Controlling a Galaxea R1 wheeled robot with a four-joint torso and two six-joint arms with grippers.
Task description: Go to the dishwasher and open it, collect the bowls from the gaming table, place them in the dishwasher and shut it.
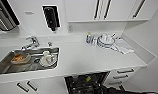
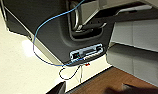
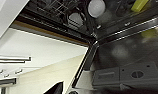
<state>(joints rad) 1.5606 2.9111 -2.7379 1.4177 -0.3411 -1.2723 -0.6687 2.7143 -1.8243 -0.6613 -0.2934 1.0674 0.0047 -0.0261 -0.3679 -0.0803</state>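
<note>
Dishwasher (image 1: 86,82) stands open under the white bench (image 1: 77,58), its dark cavity showing between the white cabinet fronts. Seen from the right wrist, its inside (image 3: 100,15) is black and glossy, with wire racks holding a round white dish (image 3: 96,8) and something yellow-green (image 3: 138,4) near the far corner. The lowered door's inner face lies close beside that wrist, steel-grey and reflective, with a grey detergent compartment (image 3: 127,75) set into it. A dark tip at the edge of that view may belong to the right gripper, but I cannot tell whether it is released or clenched.

Up on the bench, a stainless sink (image 1: 27,61) sits off to one side with a tap (image 1: 31,42) behind it; in the basin lie a bowl with orange-brown contents (image 1: 20,58) and a white dish (image 1: 48,59). Farther along stand a small bottle (image 1: 89,38), a stack of white plates and bowls (image 1: 106,40) and a folded cloth (image 1: 123,47). Wall cupboards with dark bar handles (image 1: 102,10) hang above, and a dark dispenser (image 1: 51,17) is fixed to the wall.

The left wrist view shows the robot's own dark body with a blue cable (image 2: 45,27) looping across it, pale floor (image 2: 15,67) below and a strip of brown wood (image 2: 102,82). The left gripper's state I cannot tell either.
</note>
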